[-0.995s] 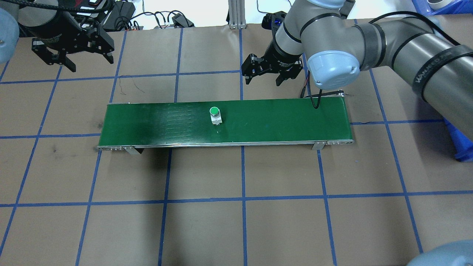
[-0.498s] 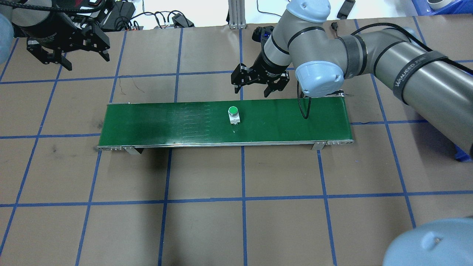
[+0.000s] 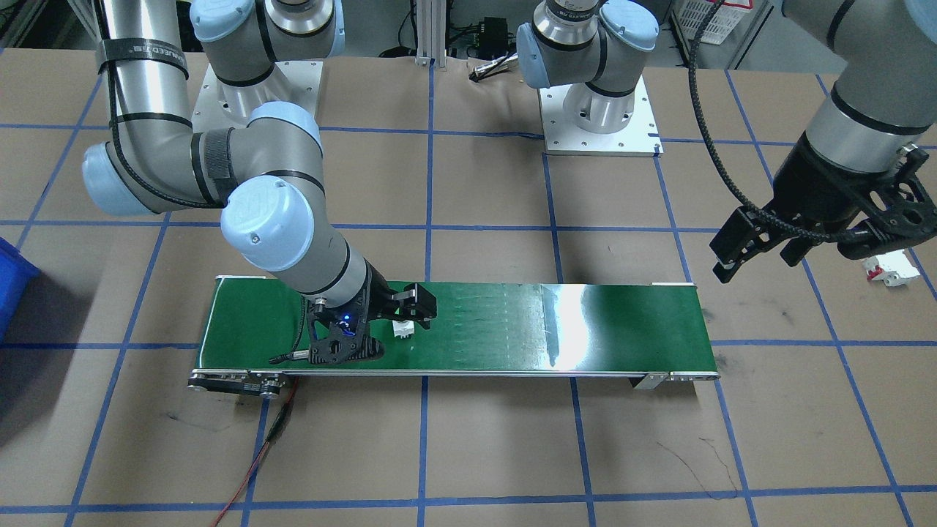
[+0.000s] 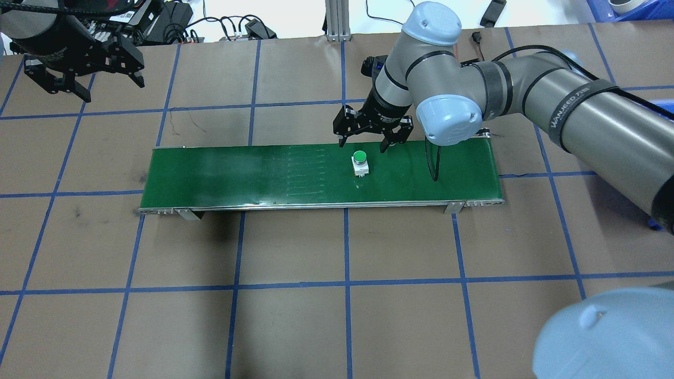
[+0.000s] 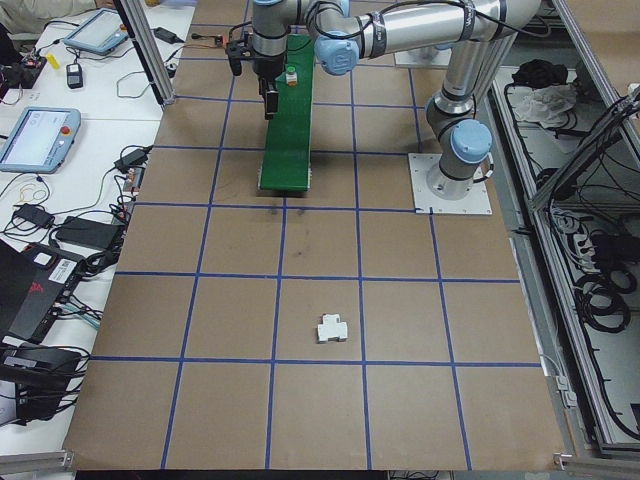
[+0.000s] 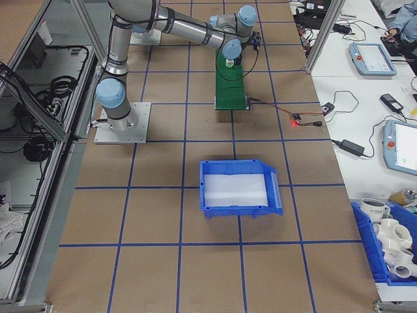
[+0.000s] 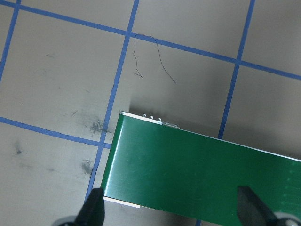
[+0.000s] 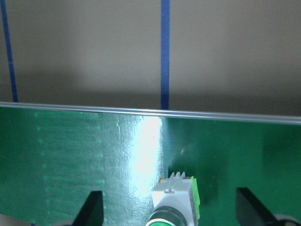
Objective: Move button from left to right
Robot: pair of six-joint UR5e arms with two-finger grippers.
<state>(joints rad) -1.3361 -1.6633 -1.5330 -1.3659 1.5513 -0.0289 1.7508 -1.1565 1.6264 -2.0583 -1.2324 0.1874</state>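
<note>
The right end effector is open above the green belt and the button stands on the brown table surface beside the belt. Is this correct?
Not quite. The button stands on the green belt itself, not on the brown table surface; the overhead exterior view shows it. The right end effector is indeed open above the belt.

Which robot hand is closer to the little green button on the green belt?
The right one. The right gripper hangs open just beyond the small white push-button with the round green cap on the green conveyor belt. The left gripper is open, far off past the belt's other end.
</note>
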